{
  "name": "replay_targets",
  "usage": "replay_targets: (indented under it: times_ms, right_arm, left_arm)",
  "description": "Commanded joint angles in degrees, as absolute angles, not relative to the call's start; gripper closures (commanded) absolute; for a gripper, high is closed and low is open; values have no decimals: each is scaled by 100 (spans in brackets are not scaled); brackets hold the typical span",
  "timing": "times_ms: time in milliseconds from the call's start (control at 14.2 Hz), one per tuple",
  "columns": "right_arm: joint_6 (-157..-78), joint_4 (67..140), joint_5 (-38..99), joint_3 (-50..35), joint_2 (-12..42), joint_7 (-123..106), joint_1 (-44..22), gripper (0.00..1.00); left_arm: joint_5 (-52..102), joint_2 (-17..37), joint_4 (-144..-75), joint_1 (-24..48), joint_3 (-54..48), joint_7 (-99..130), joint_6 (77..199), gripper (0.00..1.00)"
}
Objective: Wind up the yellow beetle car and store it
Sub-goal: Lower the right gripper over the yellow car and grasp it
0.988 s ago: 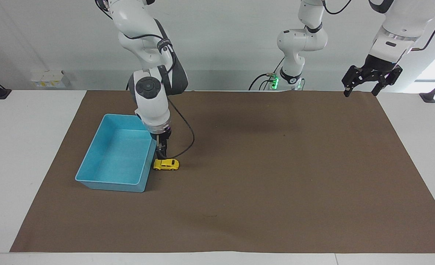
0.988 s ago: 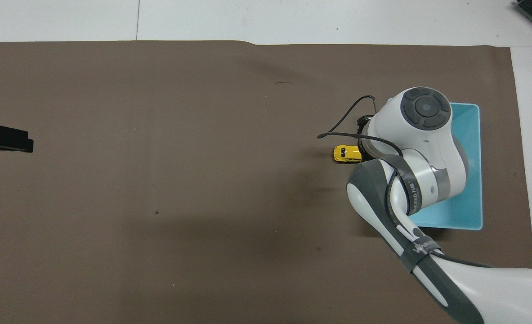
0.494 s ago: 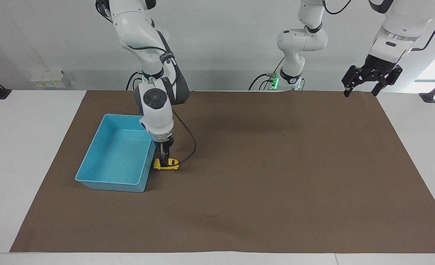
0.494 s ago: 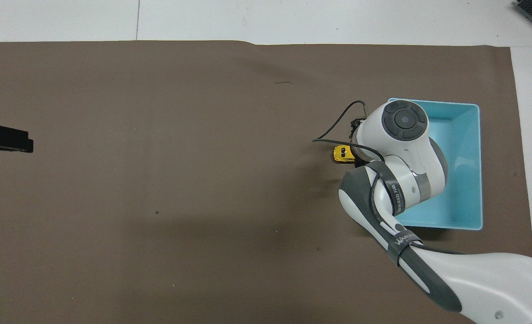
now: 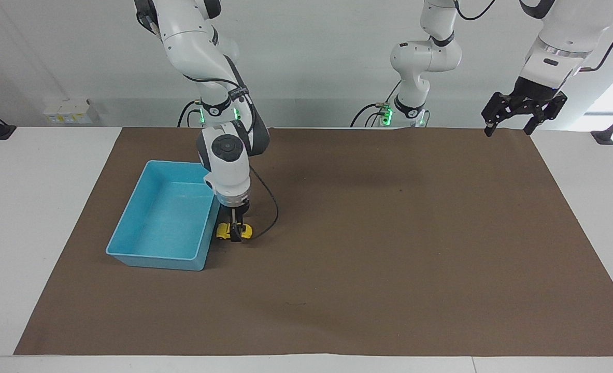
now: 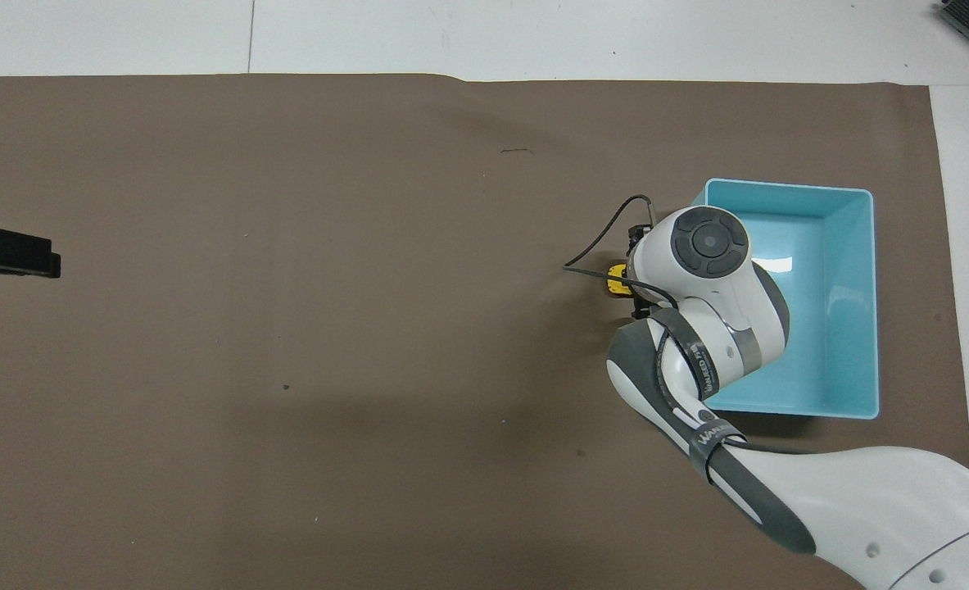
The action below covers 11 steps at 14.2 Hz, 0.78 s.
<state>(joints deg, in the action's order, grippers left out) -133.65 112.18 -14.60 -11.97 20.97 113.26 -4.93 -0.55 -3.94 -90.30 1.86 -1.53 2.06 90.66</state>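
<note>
The left tool (image 5: 508, 129) is hanging up in the air over the brown mat (image 5: 389, 233), about midway between front and back, at the left arm's end of the bench (image 5: 47, 207). It is wide open, holding nothing, and waiting.

Toward the right arm's end, the blue bin (image 5: 153, 255) is sitting on the mat with nothing in it. The yellow beetle car (image 5: 223, 231) is standing on the mat just beside the bin, wheels down. The right tool (image 5: 236, 233) is reaching straight down onto the car and covering its middle. It is not squeezing the car yet.

So the job is only starting, I think. The car is not lifted or put away yet, and it probably needs winding up too.
</note>
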Motion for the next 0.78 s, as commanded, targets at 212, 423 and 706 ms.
replay_targets:
  times_ms: [212, 423, 706]
  right_arm:
    - [-13667, 11408, -1731, -1213, 2127, 11479, -404, 62]
    - [-13606, 11303, -1731, -1213, 2153, 11487, -404, 100]
    - [-13317, 11084, -1714, -1222, 2153, 11505, -492, 100]
  left_arm:
    - [-79, -422, -8947, 123, -185, 185, 8947, 0]
    - [-79, -413, -8956, 123, -185, 185, 8947, 0]
    - [-79, -422, -8956, 123, -185, 185, 8947, 0]
